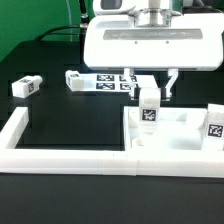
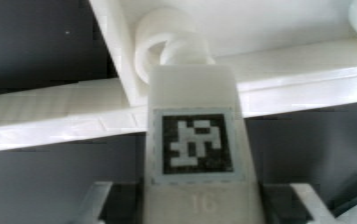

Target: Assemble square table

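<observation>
White hard plastic, so the upright leg [image 1: 150, 108] [image 2: 193, 120] should be light, stiff and a bit slippery; it looks unlikely to break, but could twist or tip in a loose grip. Best hold, I'd say: the two flat side faces near its top, leaving the tagged face free.

It is held just above the tabletop [image 1: 190, 142] [image 2: 50, 118], near the corner at the exterior view's left. Its foot isn't seated in a hole.

Fingers [image 1: 172, 84] [image 2: 285, 203] are apart, one on each side of the leg's upper end, with the leg between them. The wrist view shows them close against it on each side, so they clamp it, as far as I can see.

A second leg [image 1: 213, 122] stands on the tabletop at the exterior view's right. Two more legs lie on the black surface [image 1: 60, 115]: a far leg [image 1: 25, 86] at the exterior view's left, and a near-board leg [image 1: 77, 79] just beside the marker board [image 1: 115, 80]. The border wall [image 1: 60, 152] runs along the front, with the tabletop against it.
</observation>
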Controlling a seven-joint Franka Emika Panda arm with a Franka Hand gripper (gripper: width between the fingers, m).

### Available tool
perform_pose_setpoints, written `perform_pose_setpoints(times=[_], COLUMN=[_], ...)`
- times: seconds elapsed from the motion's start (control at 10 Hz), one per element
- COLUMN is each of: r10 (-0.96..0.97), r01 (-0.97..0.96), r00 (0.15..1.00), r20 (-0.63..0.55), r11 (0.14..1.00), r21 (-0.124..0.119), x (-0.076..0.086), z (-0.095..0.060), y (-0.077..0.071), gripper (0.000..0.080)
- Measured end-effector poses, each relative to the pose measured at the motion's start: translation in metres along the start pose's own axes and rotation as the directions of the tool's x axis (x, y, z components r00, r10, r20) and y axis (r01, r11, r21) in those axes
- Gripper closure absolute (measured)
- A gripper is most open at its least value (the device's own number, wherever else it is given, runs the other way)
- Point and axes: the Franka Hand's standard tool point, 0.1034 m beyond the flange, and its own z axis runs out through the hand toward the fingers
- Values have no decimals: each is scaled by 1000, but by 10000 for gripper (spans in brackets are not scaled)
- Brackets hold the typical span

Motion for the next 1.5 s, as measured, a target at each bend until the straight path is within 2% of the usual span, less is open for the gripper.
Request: perform_pose_setpoints(times=[0.5,0.8,1.2,1.4,1.5], r10=[-13,-19,-30,-29,-30], r01=[12,19,26,25,25], r00=[1000,999,990,990,990], r20=[-23,-30,-138,-137,-137], r11=[1000,1000,999,999,999], r21=[-19,-21,-32,-32,-32], x=[-2,-5,-7,-7,-7], z=[7,13,13,14,14], y=[13,10,3,4,4], gripper=[509,509,509,505,273])
